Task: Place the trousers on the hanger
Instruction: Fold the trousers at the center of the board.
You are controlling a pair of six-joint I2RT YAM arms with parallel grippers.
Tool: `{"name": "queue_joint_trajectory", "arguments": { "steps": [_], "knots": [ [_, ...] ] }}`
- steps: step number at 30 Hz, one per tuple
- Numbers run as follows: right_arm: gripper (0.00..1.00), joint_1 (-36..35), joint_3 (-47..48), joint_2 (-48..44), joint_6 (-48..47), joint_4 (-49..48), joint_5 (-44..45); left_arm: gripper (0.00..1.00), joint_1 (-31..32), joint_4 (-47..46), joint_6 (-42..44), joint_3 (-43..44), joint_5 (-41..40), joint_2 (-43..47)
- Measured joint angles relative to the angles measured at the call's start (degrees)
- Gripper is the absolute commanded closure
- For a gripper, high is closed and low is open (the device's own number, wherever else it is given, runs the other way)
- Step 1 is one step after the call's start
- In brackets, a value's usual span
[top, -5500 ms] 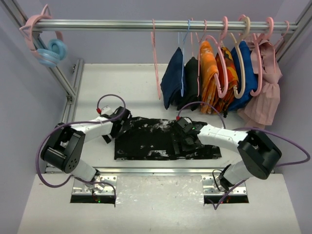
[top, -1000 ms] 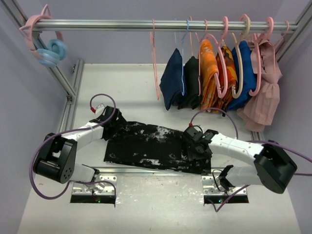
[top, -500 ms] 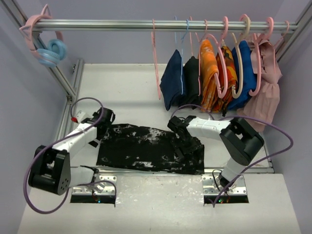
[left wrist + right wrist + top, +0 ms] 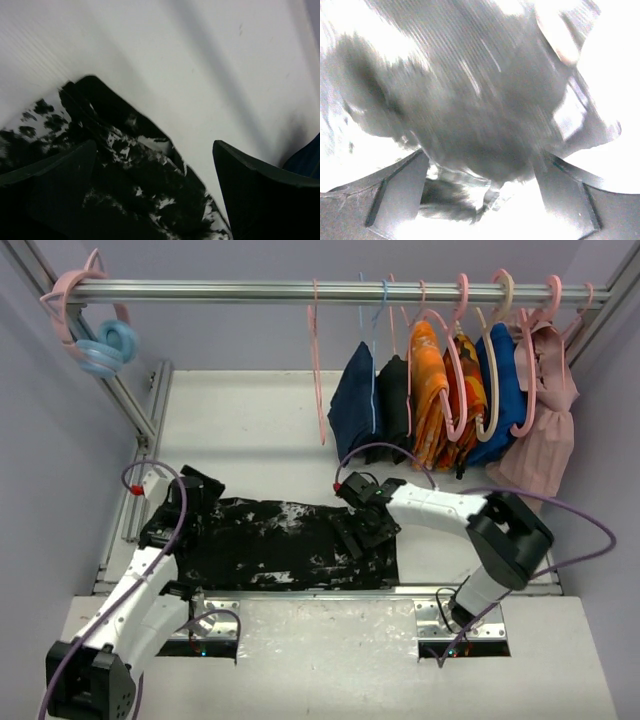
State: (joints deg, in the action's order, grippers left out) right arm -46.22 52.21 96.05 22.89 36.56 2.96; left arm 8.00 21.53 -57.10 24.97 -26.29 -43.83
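Note:
The black trousers (image 4: pixel 280 540) with white splatter lie flat across the near part of the table. My left gripper (image 4: pixel 185 495) is at their left end; in the left wrist view (image 4: pixel 154 145) its fingers stand wide apart over the fabric (image 4: pixel 140 190). My right gripper (image 4: pixel 365 525) is on their right part; in the right wrist view (image 4: pixel 481 155) its fingers are apart with blurred, overexposed fabric (image 4: pixel 470 100) between them. The thin pink hanger (image 4: pixel 318 360) hangs bare on the rail, left of the other clothes and well away from both grippers.
On the rail (image 4: pixel 250 288) hang a navy garment (image 4: pixel 355 400), a plain black one (image 4: pixel 392 405), orange (image 4: pixel 428 390), blue (image 4: pixel 500 390) and pink (image 4: pixel 545 410) clothes on thick hangers. Pink and blue headphones (image 4: pixel 100 340) hang at the far left. A slanted frame post (image 4: pixel 135 410) borders the table's left side.
The trousers have slid left across the table. My left gripper has swung left toward the frame post, and my right gripper has moved left with the fabric.

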Motion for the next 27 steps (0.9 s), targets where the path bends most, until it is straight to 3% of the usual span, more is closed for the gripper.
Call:
{"name": "queue_joint_trajectory", "arguments": {
  "steps": [6,13,21,25,27],
  "knots": [
    [0.10,1.4,-13.2,-16.7,6.0,-4.2,4.1,0.00,6.6,-6.4,1.7,0.1,5.8,-19.6],
    [0.11,0.6,-15.4,-25.6,6.7,-5.3,1.3,0.00,9.1,-6.6,1.3,9.0,5.2,-35.2],
    [0.15,-5.0,-9.1,-33.8,6.4,-11.9,-4.9,0.00,9.3,-1.3,-5.9,10.0,-1.2,-34.3],
    [0.33,-6.7,-8.0,-30.6,6.2,-17.4,-8.5,0.00,9.3,4.3,-10.5,9.8,-5.1,-30.2],
    [0.36,-7.3,-7.9,-26.5,6.7,-20.1,-9.2,0.01,9.2,5.2,-11.7,9.9,-6.4,-29.0]
  ]
}}
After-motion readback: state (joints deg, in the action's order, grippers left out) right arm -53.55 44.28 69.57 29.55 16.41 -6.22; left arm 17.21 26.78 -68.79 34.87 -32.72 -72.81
